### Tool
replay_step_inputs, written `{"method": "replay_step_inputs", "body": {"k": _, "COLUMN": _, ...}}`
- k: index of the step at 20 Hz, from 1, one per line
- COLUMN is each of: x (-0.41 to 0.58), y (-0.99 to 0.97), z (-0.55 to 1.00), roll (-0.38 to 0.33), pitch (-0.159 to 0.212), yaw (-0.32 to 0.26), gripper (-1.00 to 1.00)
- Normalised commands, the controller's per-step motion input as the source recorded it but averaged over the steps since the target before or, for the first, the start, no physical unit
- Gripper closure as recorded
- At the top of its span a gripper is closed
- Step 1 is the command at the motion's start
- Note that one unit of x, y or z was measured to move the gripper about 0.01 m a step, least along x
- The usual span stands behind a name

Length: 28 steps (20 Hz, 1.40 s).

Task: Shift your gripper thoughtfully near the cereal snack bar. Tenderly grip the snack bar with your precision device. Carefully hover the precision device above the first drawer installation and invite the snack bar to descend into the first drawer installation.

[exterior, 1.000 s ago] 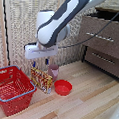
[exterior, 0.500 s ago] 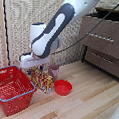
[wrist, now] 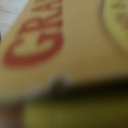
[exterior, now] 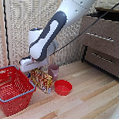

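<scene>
The cereal snack bar (exterior: 42,80) is a yellow-orange carton with red print. It stands tilted on the wooden table, between the red basket and the red bowl. My gripper (exterior: 33,70) is right at the carton's upper end, on the exterior view's left of it. One blue finger shows at the carton's left. In the wrist view the carton's printed face (wrist: 60,40) fills the picture, very close and blurred. The first drawer (exterior: 103,33) is the top one of the brown cabinet at the exterior view's right, with a slim silver handle (exterior: 99,36). It looks open.
A pink cup (exterior: 54,70) stands just behind the carton. A red bowl (exterior: 63,87) lies on its right. A red wire basket (exterior: 11,88) stands on its left. A lower drawer (exterior: 104,59) sits under the first. A pale panelled wall is behind.
The arm has swung lower and towards the exterior view's left, bringing the gripper down onto the carton's top end. The carton stays in about the same place, still tilted.
</scene>
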Motion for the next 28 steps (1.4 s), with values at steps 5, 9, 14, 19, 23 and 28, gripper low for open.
{"method": "replay_step_inputs", "body": {"k": 5, "x": -0.271, "y": 0.03, "z": -0.03, "roll": -0.045, "pitch": 0.008, "yaw": -0.083, "gripper": 1.0}}
{"method": "replay_step_inputs", "body": {"k": 9, "x": -0.399, "y": -0.09, "z": 0.12, "roll": 0.001, "pitch": -0.048, "yaw": -0.117, "gripper": 1.0}}
{"method": "replay_step_inputs", "body": {"k": 14, "x": -0.331, "y": -0.12, "z": 0.15, "roll": 0.009, "pitch": -0.073, "yaw": -0.045, "gripper": 1.0}}
{"method": "replay_step_inputs", "body": {"k": 19, "x": -0.134, "y": 0.0, "z": 0.03, "roll": 0.0, "pitch": -0.061, "yaw": 0.0, "gripper": 1.0}}
{"method": "replay_step_inputs", "body": {"k": 23, "x": 0.069, "y": 0.0, "z": 0.48, "roll": 0.044, "pitch": 0.037, "yaw": -0.01, "gripper": 1.0}}
{"method": "replay_step_inputs", "body": {"k": 28, "x": 0.215, "y": 0.0, "z": 0.8, "roll": 0.08, "pitch": 0.103, "yaw": -0.084, "gripper": 1.0}}
